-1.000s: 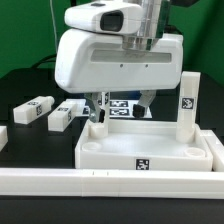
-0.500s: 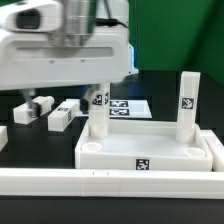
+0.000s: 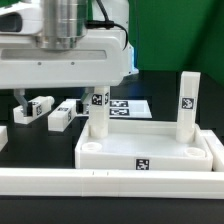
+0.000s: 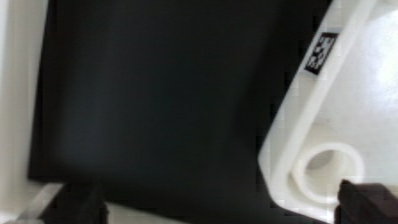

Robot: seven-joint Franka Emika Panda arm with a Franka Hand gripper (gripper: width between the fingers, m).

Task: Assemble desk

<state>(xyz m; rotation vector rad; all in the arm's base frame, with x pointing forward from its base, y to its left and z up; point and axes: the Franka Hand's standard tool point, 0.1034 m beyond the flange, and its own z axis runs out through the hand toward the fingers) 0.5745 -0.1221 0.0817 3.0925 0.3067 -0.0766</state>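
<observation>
On the black bench (image 3: 160, 92) the desk top (image 3: 150, 150) lies on the near side. Two standing legs (image 3: 187, 103) fill its far corner sockets. Two loose legs (image 3: 38, 108) lie at the exterior view's left. The pincer (image 4: 222, 200) hangs near them, spread and empty. The legs look light, rigid and slick, so they are best pinched mid-length across the flat sides.

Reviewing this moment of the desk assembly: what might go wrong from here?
The open tool hangs close to the upright square white plastic leg on the white rectangular desk top; a sideways move may knock it. Two loose white legs lie close together; grasping one may nudge the other.
</observation>
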